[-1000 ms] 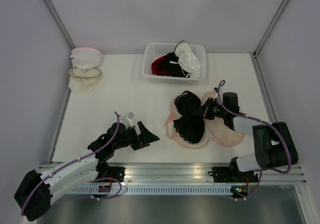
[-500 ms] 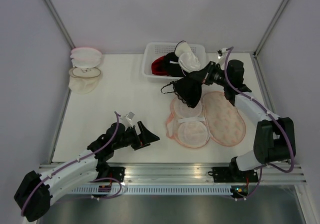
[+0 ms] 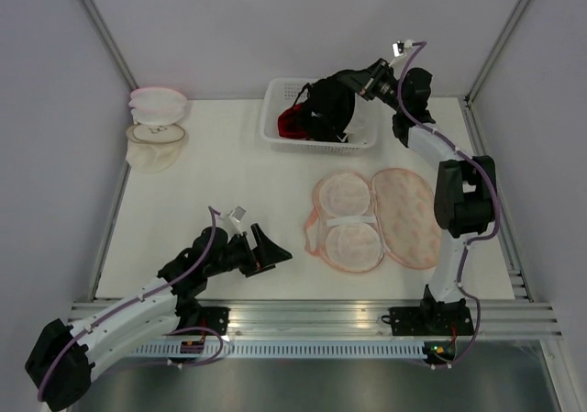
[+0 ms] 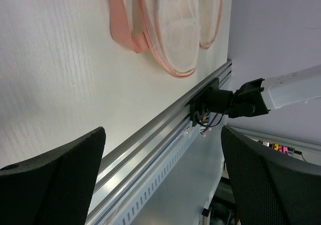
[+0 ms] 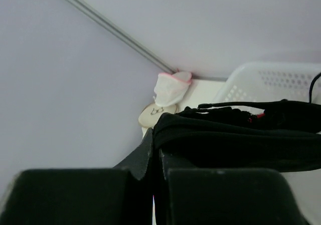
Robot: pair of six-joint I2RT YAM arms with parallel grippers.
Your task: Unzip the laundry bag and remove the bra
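Note:
The laundry bag (image 3: 408,219) lies open and flat on the table at centre right, its white mesh lining (image 3: 347,219) on the left half and the floral half on the right. It also shows in the left wrist view (image 4: 175,29). My right gripper (image 3: 353,83) is shut on the black bra (image 3: 328,109) and holds it above the white lattice basket (image 3: 280,128). The bra (image 5: 241,140) hangs from the closed jaws in the right wrist view. My left gripper (image 3: 268,251) is open and empty near the table's front edge.
The basket holds red, black and white garments (image 3: 298,120). A pink-and-white domed pouch (image 3: 156,105) and a beige one (image 3: 154,144) sit at the back left. The metal rail (image 3: 321,316) runs along the near edge.
My right arm has lifted the black bra from above the open bag and carried it back over the basket. The left arm has not moved.

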